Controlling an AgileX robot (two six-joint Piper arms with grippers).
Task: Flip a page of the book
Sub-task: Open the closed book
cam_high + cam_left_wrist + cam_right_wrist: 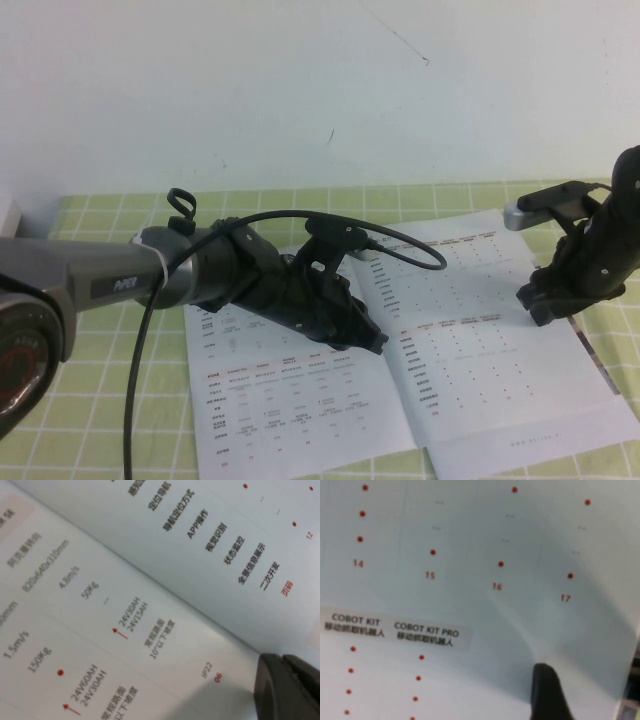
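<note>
The book [300,400] lies open on the table, its white pages printed with small tables and red dots. My left gripper [375,342] reaches across the left half and rests by the spine; in the left wrist view the left gripper [282,656] has its two dark fingers together, down on the paper near the fold. My right gripper [535,300] is at the outer edge of the right-hand page [470,340]. In the right wrist view one of its fingers [547,695] lies on the page [470,580], which bulges in a soft ridge, with the other jaw out of view.
A green and white checked cloth [90,400] covers the table under the book. A black cable [400,240] loops above the left arm. A white wall stands close behind the table. A small pale object [8,215] sits at the far left edge.
</note>
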